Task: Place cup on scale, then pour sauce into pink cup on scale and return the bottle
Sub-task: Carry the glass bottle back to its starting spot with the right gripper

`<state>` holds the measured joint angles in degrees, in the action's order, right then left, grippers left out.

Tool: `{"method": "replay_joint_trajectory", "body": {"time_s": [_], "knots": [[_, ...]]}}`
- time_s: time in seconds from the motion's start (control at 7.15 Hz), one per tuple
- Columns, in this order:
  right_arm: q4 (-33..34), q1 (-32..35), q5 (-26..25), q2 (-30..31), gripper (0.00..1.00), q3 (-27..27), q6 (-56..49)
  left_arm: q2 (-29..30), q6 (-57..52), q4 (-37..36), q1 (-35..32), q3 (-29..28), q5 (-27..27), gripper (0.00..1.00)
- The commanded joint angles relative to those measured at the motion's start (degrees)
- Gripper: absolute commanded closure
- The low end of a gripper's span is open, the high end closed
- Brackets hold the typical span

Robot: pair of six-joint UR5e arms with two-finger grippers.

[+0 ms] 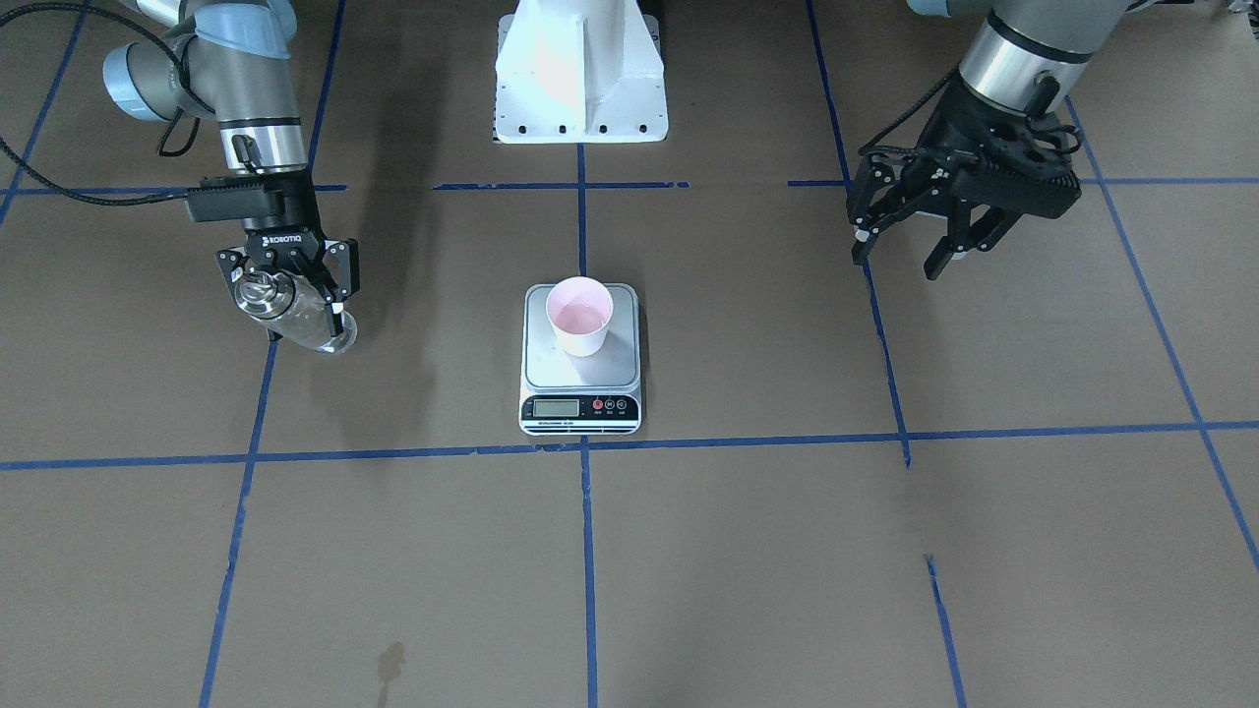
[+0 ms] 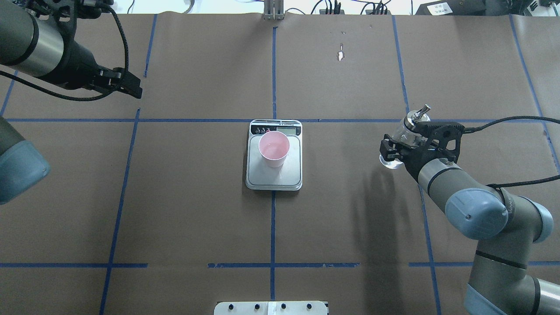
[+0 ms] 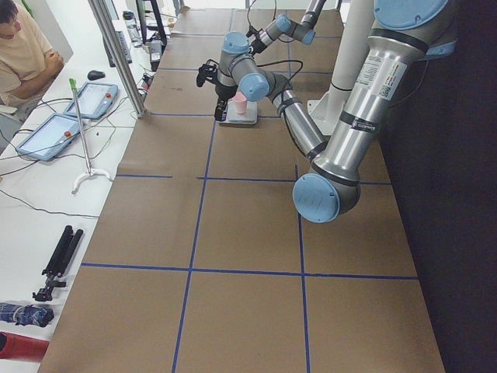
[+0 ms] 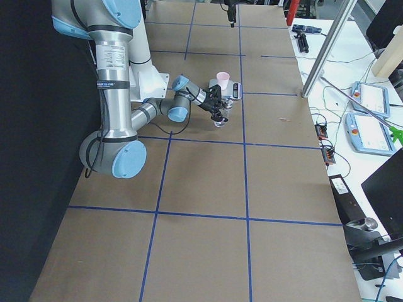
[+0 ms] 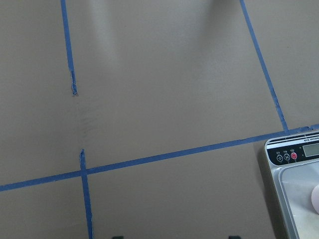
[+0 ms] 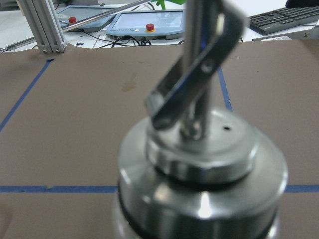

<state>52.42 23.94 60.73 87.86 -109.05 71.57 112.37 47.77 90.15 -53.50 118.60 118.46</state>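
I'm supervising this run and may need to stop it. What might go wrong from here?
The small clear glass bottle sits tilted in the right gripper, apparently off the brown paper-covered table. If it were released like this, it might topple or roll. Its metal pour spout leans away from the robot, so it might drip onto the paper.

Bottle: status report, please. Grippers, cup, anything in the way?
Right gripper shut on bottle, well aside of scale. Left gripper open, empty. Cup upright on scale. No obstruction seen.
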Motion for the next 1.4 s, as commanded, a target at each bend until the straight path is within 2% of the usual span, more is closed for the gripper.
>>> {"method": "replay_joint_trajectory", "body": {"time_s": [0.0,0.14,0.28,0.84,1.26], "knots": [[-1.0,-0.4,-5.1,1.3,1.0,1.8,1.3,-0.1,1.5,-0.2,0.1,1.0,0.0,0.24],[-1.0,-0.7,-6.6,1.3,1.0,0.5,1.7,0.1,1.8,-0.2,0.2,1.1,0.1,0.24],[-0.7,-2.5,-10.2,1.6,1.0,1.1,2.2,0.2,2.0,-0.2,0.2,1.1,0.3,0.24],[-0.5,-4.2,-10.9,1.7,1.0,3.8,4.7,0.3,2.2,-0.2,0.2,1.2,0.8,0.24],[-0.4,-4.1,-11.6,1.9,1.0,3.8,5.0,0.4,2.2,-0.1,0.2,1.1,0.8,0.24]]}}
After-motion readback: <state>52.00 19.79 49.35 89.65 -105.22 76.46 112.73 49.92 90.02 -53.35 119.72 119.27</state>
